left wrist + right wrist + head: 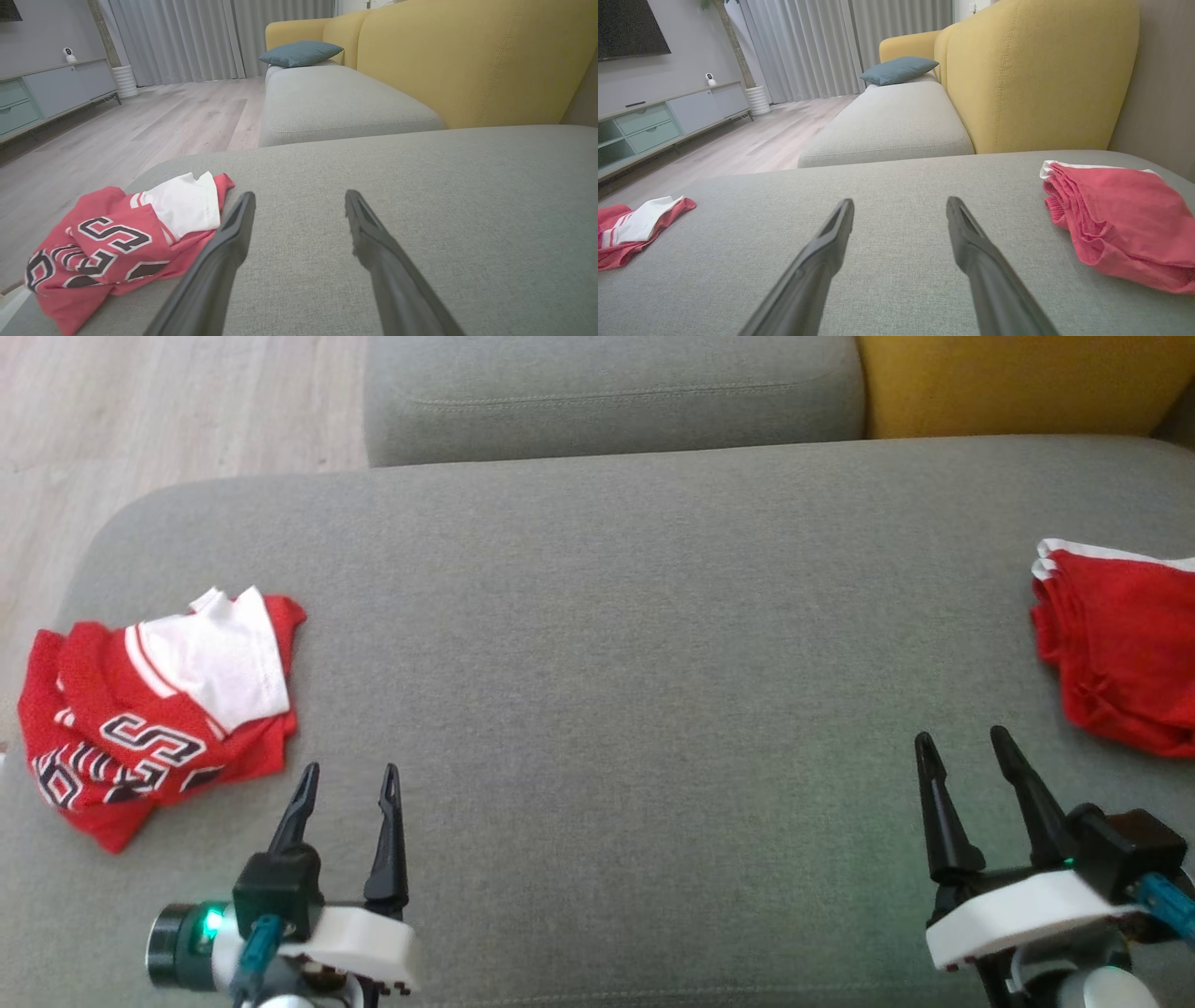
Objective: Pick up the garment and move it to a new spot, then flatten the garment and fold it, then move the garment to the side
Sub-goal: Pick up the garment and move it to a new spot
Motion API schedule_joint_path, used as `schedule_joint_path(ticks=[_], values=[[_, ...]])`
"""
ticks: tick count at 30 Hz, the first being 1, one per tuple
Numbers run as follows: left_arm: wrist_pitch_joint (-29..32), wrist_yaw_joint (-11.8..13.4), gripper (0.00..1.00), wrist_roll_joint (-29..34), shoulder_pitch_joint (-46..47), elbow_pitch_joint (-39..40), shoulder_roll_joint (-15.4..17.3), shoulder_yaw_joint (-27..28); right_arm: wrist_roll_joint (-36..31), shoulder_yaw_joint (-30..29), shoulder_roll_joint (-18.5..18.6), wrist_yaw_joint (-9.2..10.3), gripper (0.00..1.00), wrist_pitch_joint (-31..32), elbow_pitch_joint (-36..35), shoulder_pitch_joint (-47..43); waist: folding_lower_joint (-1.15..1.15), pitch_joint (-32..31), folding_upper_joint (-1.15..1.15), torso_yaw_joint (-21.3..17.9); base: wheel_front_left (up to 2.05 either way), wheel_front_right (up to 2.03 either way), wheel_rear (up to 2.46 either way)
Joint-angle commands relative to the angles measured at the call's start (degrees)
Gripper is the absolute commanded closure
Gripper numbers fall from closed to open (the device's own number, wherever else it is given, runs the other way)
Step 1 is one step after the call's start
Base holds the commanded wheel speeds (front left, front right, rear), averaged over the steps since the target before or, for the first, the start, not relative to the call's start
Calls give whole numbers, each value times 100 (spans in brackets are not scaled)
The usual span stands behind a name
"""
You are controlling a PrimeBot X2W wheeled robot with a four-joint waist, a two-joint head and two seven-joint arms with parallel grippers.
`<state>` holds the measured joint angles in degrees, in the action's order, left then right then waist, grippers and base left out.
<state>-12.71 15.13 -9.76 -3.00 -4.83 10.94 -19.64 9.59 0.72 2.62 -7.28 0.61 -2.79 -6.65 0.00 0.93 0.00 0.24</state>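
Holding the left gripper (350,770) spread wide and empty above the grey woven sofa cushion (597,616), touching nothing. Holding the right gripper (962,735) just as wide, also gripping nothing. Leaving the crumpled red-and-white lettered jersey (159,709) lying just left of the left fingers, and the folded red cloth (1120,644) beyond the right fingers at the cushion's right edge.

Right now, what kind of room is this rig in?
Most likely a home living room: a grey and yellow sofa, a low media cabinet beneath a dark wall screen, and floor-length curtains over wood-look flooring.
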Motion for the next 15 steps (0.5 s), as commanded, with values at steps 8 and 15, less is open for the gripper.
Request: schedule_joint_path(ticks=[8,15], values=[[-76,1,0,-42,528,236,124,183,-68,76,26,-21,0,58,-393,182,0,128,0,456,0,0,0],[-187,-105,0,-83,953,176,41,222,-159,178,50,-21,0,220,-689,349,0,355,0,1306,0,0,0]])
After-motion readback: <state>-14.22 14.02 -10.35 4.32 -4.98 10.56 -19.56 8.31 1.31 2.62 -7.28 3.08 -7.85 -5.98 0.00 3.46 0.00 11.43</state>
